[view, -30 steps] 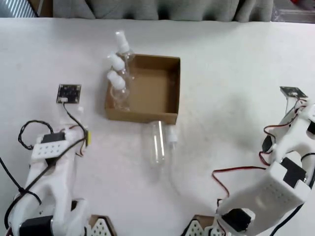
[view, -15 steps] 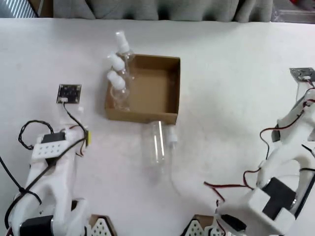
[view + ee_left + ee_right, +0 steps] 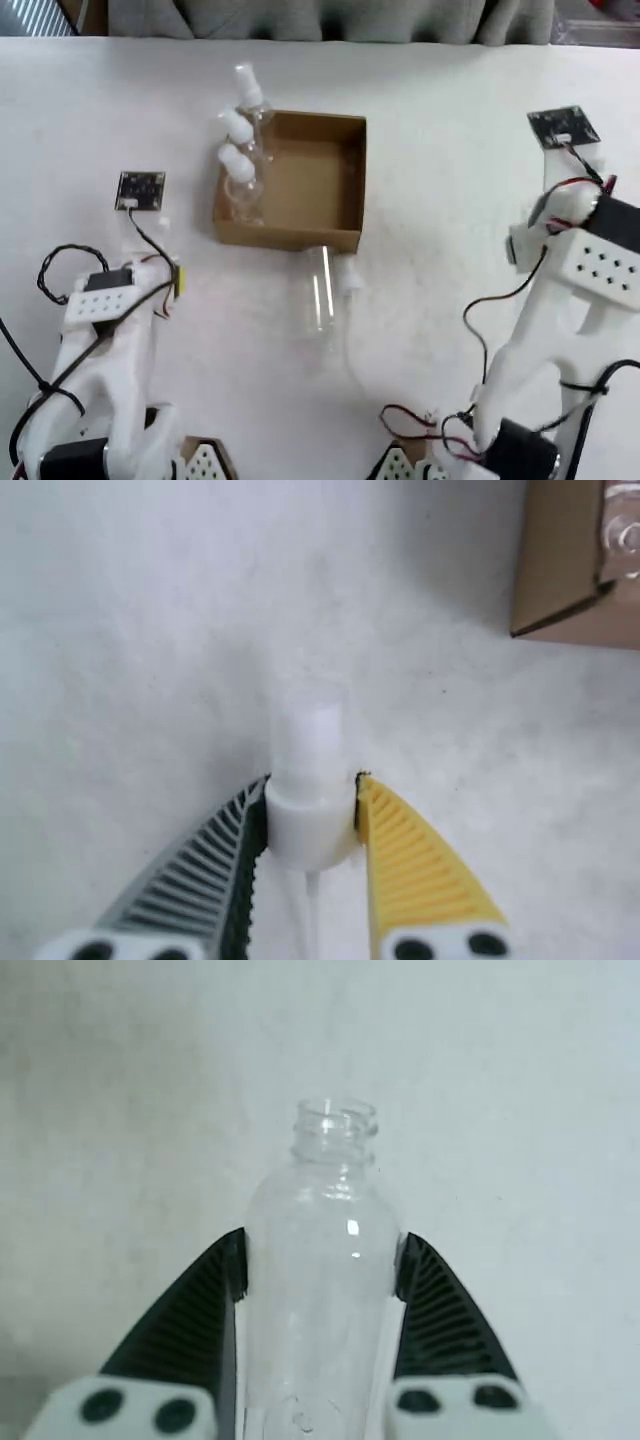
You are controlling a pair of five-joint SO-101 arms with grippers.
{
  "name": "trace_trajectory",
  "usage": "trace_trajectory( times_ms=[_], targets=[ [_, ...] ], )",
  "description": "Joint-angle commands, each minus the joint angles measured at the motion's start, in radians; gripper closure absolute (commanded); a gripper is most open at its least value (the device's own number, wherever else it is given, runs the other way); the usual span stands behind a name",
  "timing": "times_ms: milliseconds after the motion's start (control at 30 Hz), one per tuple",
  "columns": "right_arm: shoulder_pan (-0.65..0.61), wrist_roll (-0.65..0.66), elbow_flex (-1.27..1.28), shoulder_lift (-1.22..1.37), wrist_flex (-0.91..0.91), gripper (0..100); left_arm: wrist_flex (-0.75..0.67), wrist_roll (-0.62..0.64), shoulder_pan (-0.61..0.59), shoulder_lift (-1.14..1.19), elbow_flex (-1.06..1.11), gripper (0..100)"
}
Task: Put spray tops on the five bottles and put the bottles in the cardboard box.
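Clamped in the left tool by its collar: a white spray top, nozzle pointing away from the wrist, thin dip tube trailing back between the grey and the yellow finger. Behind it, pale counter, with a corner of the cardboard box off to one side. From the high view, left arm low at the counter's left side, apart from the box. Closed on the shoulders of a clear bottle: the right tool, one black finger pressed to each side, open threaded neck pointing away from the wrist. Right arm raised over the counter's right side, well apart from the box. Toward the middle of the counter, the cardboard box, open upward, brown floor showing. Along its left wall, three upright bottles in a row, each wearing one of the fitted spray tops; hard to tell whether just inside the wall or pressed against it. In front of the box, flat on its side on the counter: a lying bottle, clear and uncapped, one end up at the box's front wall. Just beside it, on the right arm's side, a loose spray top.
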Motion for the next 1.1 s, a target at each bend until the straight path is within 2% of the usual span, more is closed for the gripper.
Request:
trace_trajectory(
  times_ms=[0, 100, 167, 333, 467, 867, 1067],
  targets=[
    [-0.082, -0.284, 0.058, -0.101, -0.108, 98.1, -0.012, -0.012, 0.010, -0.039, -0.006, 98],
    [-0.150, -0.493, 0.186, -0.145, -0.266, 98.1, -0.012, -0.012, 0.010, -0.039, -0.006, 98],
    [-0.186, -0.563, 0.276, -0.170, -0.404, 98.1, -0.012, -0.012, 0.010, -0.039, -0.006, 98],
    [-0.226, -0.606, 0.502, -0.254, -0.789, 98.2, -0.012, -0.012, 0.008, -0.039, -0.006, 98],
    [-0.249, -0.601, 0.658, -0.377, -1.013, 98.2, -0.012, -0.012, 0.008, -0.039, -0.006, 98],
    [-0.398, -0.603, 0.890, -0.774, -1.317, 98.3, -0.011, -0.012, 0.008, -0.039, -0.005, 98],
    [-0.464, -0.601, 1.036, -1.001, -1.353, 98.4, -0.011, -0.012, 0.008, -0.039, -0.005, 98]
  ],
)
